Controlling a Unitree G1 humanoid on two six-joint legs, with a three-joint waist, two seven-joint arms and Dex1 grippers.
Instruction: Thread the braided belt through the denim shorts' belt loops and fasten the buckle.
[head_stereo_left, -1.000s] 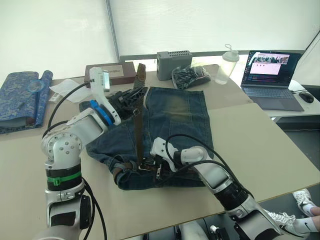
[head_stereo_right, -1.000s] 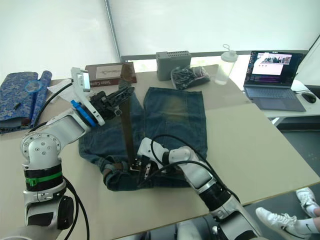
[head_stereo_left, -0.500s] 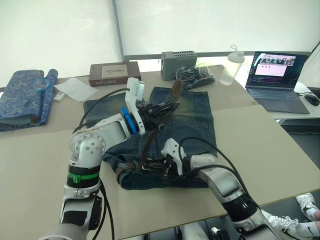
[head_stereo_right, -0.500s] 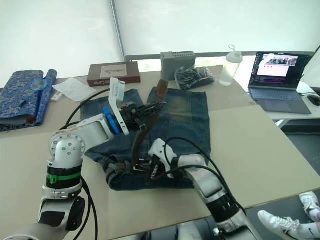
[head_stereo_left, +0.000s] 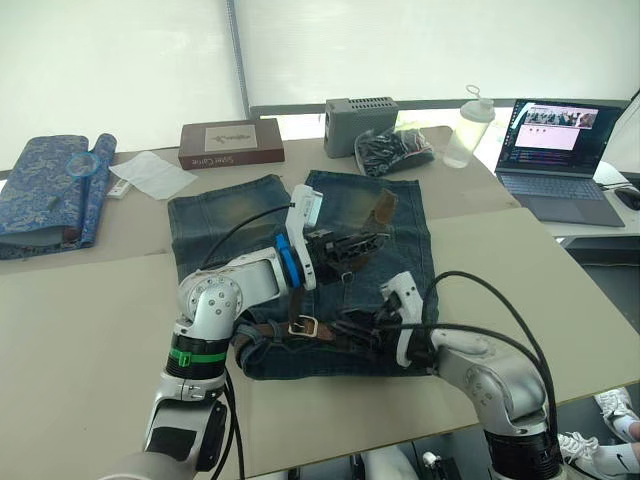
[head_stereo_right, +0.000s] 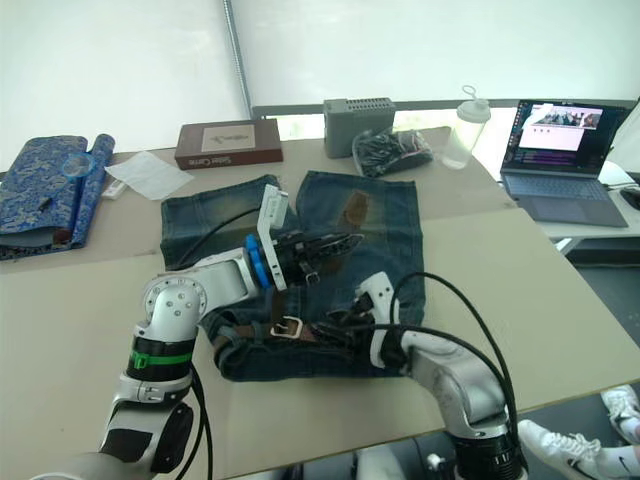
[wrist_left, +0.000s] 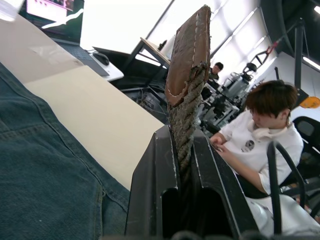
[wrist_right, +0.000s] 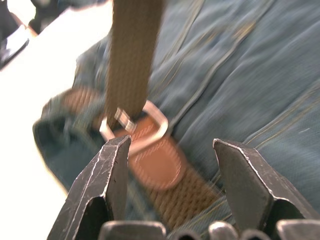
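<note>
Since a second ago the left gripper (head_stereo_left: 372, 243) has swung from the upper left to centre frame, carrying the braided belt (wrist_left: 187, 90) clamped by its tip. Nearest, at lower centre, the right gripper (wrist_right: 170, 170) holds its fingers apart over the buckle (head_stereo_left: 302, 326) at the denim shorts' (head_stereo_left: 215, 215) waistband. A laptop (head_stereo_left: 555, 150) sits upper right.

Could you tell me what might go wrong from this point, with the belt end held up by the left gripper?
1. The left gripper pinches the braided belt close to its tip, so the strap may slip free under tension.
2. The right gripper is open above the buckle, holding nothing; pulling could drag the buckle and bunch the denim shorts.
3. The belt may snag on the prong.
</note>
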